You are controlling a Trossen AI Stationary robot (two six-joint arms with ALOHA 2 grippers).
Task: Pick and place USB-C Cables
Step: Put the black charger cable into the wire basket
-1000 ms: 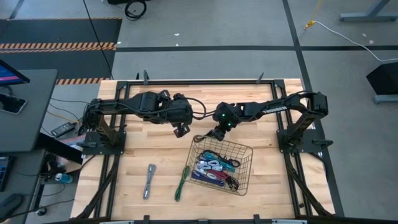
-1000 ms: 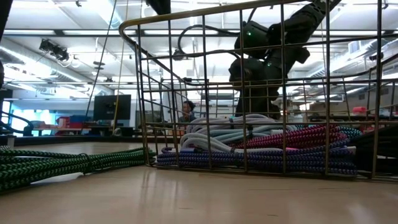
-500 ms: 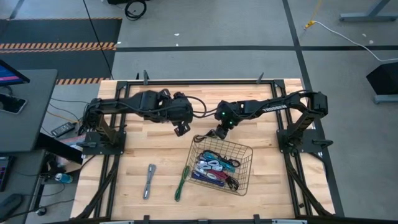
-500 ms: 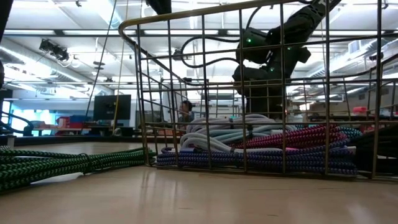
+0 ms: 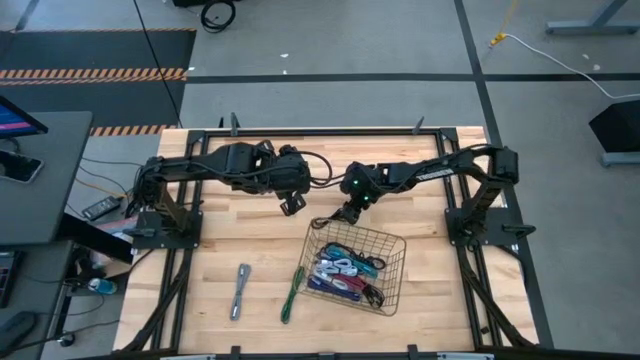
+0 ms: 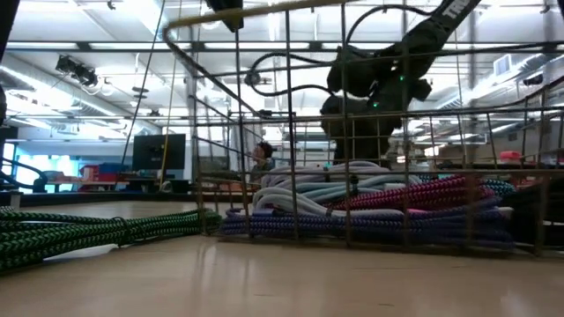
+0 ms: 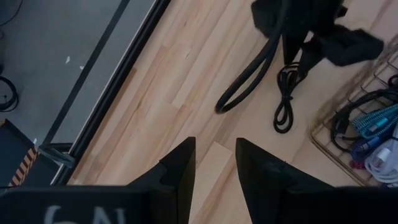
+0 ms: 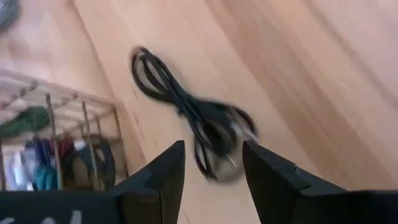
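My right gripper (image 5: 346, 214) hangs over the bench (image 5: 220, 250) near its middle, just off the basket's (image 5: 392, 275) far-left corner. Its fingers (image 8: 163, 177) stand apart with nothing between them. Below them a black cable (image 8: 193, 118) lies bundled on the bare wood, just beside the basket's wall and outside it; the same cable (image 5: 324, 222) shows from above, and again past my left fingers (image 7: 283, 99).

My left gripper (image 5: 291, 206) waits over the far half of the bench, left of the right one. Its fingers (image 7: 180, 171) are parted narrowly and hold nothing.

Inside the basket (image 6: 291, 123) lie several bundled cables: a blue-purple one (image 6: 370, 227) at the bottom, a red-pink one (image 6: 423, 194) above it and a pale grey-white one (image 6: 308, 189) on top, touching one another.

A green cable (image 5: 291, 291) lies on the bench just left of the basket, near the near edge; at table height it shows green and black braid (image 6: 79, 231). A grey cable (image 5: 240, 290) lies further left, well apart from the basket.

White lettering runs along my right forearm (image 5: 425, 172); it reads TROSSEN.
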